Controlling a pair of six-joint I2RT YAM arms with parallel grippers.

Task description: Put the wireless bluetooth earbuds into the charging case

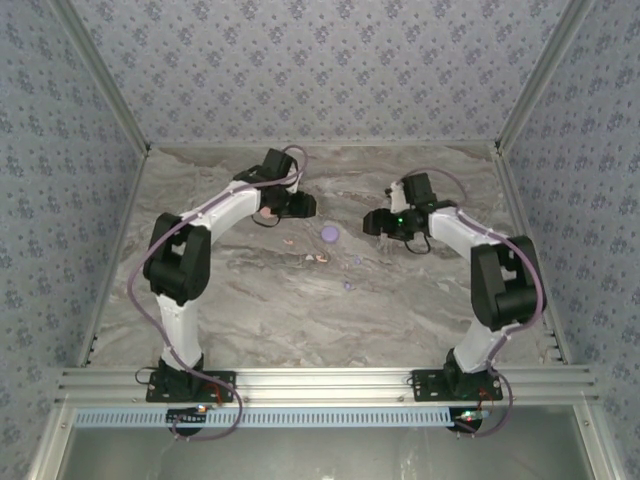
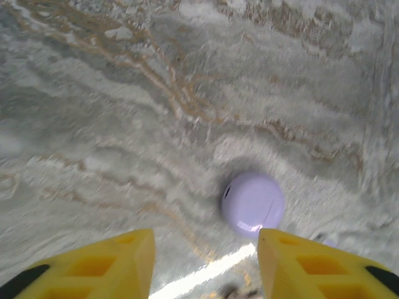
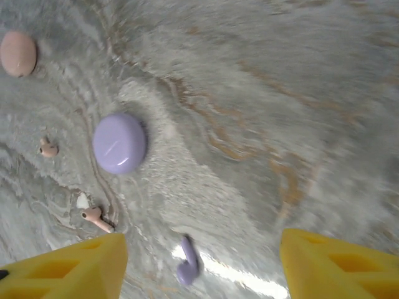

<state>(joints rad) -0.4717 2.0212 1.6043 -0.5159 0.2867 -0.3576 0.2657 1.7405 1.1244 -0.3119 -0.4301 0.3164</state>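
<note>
Remaining: everything; purple bud (image 3: 187, 261) and pink buds (image 3: 96, 217) lie loose on counter (image 3: 280, 93).
Cases: purple case (image 3: 120, 142), pink case (image 3: 18, 53), both look shut.
Jaws: both pairs spread, empty.

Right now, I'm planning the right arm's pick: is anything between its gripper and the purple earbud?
Nothing visible does. The purple earbud lies on bare tabletop close before the right gripper, in line with its open jaws.

The grey marble-patterned table top (image 2: 124, 112) is looking smooth, catching a bright streak of light. The round lilac plastic case (image 2: 252, 204) is shining glossy, while the silver aluminium rail (image 1: 330, 380) is showing a dull, matt sheen.
</note>
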